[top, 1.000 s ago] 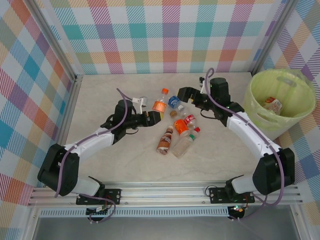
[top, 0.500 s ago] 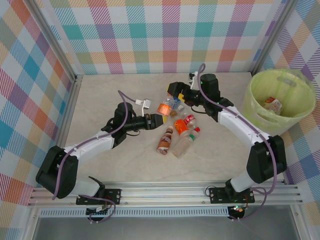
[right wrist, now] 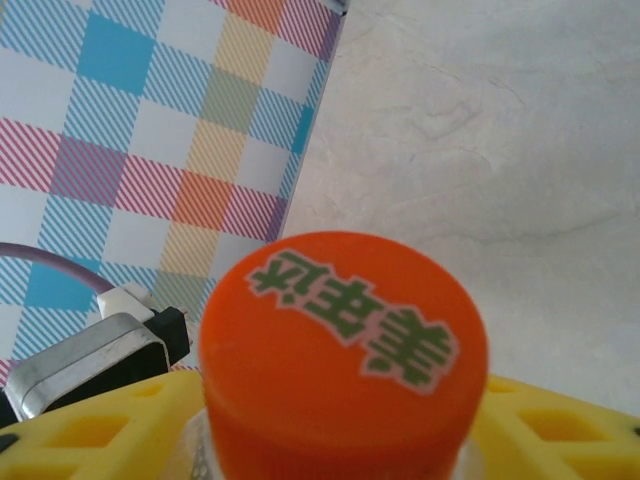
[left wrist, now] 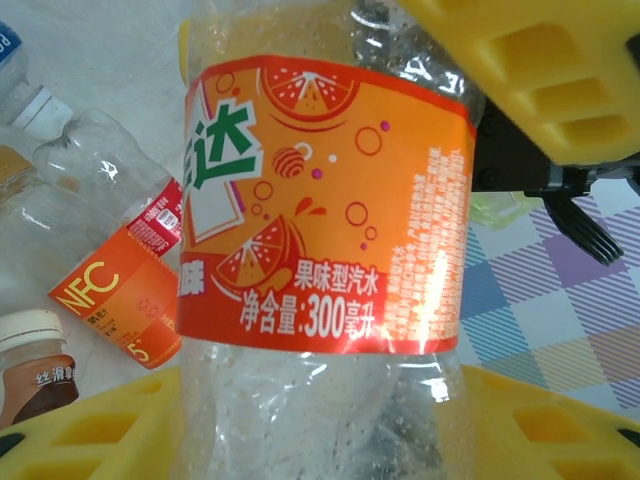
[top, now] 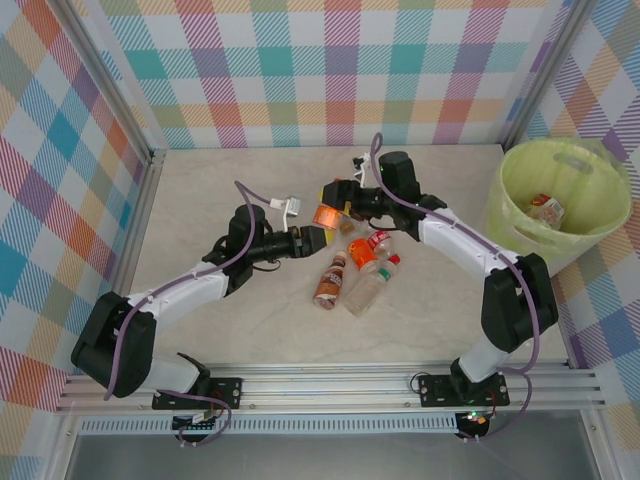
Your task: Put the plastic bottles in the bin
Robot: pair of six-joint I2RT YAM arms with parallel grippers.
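Note:
An orange-labelled plastic bottle (top: 325, 215) with an orange cap (right wrist: 340, 350) is held at both ends above the table. My left gripper (top: 308, 238) is shut on its clear lower body (left wrist: 320, 400), yellow fingers (left wrist: 90, 430) on either side. My right gripper (top: 336, 194) is shut on its neck just under the cap, with its fingers (right wrist: 560, 430) flanking it. More bottles lie below: a red-labelled one (top: 372, 245), a brown one (top: 331, 280) and a clear one with a red cap (top: 370, 285). The lime-green bin (top: 520, 235) stands at the right with a red-and-white carton (top: 547, 208) inside.
Checked walls close in the table on three sides, and a metal rail runs along the near edge. Both arms reach towards the centre, their cables looping above them. The left wrist view shows an orange NFC-labelled bottle (left wrist: 110, 300) and a brown, white-capped one (left wrist: 35, 360) beside the held bottle.
My right gripper swung left from beside the bottles to the orange bottle's cap end and closed on it. My left gripper kept its hold on the bottle's body.

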